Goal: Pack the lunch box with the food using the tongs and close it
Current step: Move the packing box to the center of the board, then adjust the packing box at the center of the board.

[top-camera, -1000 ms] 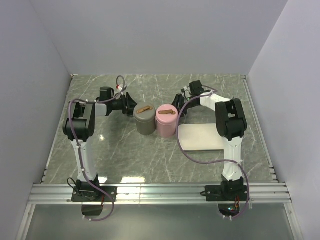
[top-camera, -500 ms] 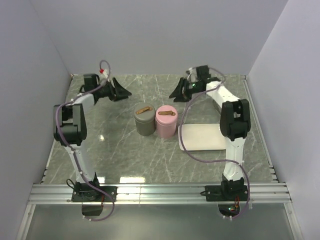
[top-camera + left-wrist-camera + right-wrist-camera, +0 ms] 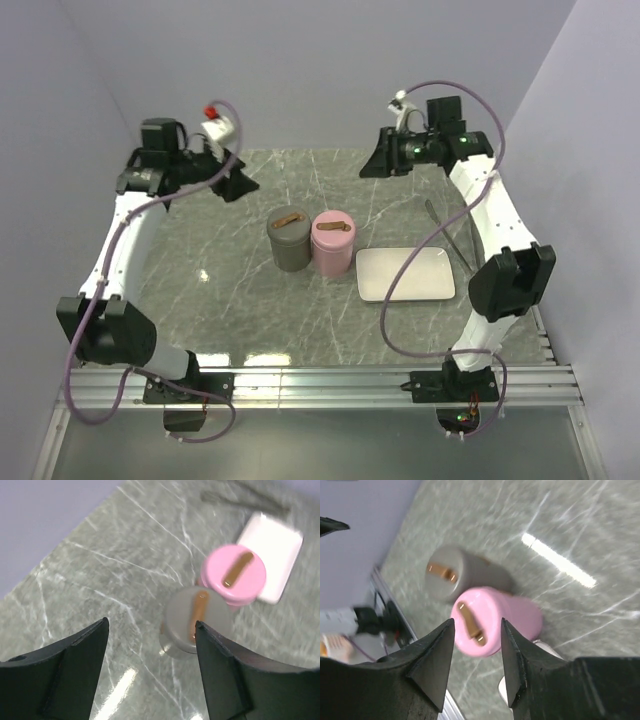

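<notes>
The lunch box stands mid-table as two closed cylinders side by side, a grey one (image 3: 290, 240) (image 3: 197, 622) (image 3: 455, 575) and a pink one (image 3: 333, 245) (image 3: 234, 575) (image 3: 485, 622), each with a brown strap on its lid. The grey metal tongs (image 3: 448, 232) (image 3: 245, 500) lie on the table beyond the right end of the white tray (image 3: 405, 274) (image 3: 272, 540). No food shows. My left gripper (image 3: 240, 185) (image 3: 151, 624) hangs high at the back left, open and empty. My right gripper (image 3: 372, 165) (image 3: 478, 621) hangs high at the back right, open and empty.
The white tray lies bare to the right of the pink cylinder. Grey walls close in the marble table at the back and both sides. A metal rail with the arm bases (image 3: 320, 385) runs along the near edge.
Both arms have lifted up and back, away from the two cylinders, which stay put. The left jaws have spread wider. The tongs now show beside the tray.
</notes>
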Action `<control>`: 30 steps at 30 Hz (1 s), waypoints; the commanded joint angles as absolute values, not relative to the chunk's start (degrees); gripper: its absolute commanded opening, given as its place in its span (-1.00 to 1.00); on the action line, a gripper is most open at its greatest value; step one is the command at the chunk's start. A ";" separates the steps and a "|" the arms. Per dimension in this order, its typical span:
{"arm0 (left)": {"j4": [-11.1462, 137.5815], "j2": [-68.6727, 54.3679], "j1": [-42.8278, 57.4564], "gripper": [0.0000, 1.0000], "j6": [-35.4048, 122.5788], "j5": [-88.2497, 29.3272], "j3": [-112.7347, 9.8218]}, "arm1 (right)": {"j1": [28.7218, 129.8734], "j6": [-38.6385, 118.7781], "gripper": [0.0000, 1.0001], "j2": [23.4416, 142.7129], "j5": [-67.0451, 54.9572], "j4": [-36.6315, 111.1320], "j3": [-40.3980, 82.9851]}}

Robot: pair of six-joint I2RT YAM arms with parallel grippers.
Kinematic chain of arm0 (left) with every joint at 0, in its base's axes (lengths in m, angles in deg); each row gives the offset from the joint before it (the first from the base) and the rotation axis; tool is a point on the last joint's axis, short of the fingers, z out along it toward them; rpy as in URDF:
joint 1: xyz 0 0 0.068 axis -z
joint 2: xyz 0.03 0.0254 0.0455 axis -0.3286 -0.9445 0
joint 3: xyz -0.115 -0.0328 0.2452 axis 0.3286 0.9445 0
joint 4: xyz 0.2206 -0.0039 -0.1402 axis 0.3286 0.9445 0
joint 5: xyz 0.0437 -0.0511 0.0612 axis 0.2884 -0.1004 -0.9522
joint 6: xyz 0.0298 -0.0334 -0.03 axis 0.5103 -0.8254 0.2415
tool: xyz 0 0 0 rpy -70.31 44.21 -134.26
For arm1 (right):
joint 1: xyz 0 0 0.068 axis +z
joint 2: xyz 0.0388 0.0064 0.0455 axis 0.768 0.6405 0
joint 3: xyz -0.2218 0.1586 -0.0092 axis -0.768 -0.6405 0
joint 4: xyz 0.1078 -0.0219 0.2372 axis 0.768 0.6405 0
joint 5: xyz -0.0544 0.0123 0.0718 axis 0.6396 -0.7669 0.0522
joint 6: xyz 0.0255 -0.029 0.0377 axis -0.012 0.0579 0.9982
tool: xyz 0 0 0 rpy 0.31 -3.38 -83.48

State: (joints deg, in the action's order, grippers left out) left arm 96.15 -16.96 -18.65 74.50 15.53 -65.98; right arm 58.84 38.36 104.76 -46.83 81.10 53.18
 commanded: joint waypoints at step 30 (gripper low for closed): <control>93.09 -17.53 -11.54 0.56 64.48 16.42 -62.61 | 80.32 3.55 0.14 99.64 -22.84 82.36 39.44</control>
State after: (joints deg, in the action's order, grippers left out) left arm 97.02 -17.31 -11.00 68.77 12.95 -61.96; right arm 79.58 5.70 98.40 -25.52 83.35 37.54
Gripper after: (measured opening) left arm 0.779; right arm 0.568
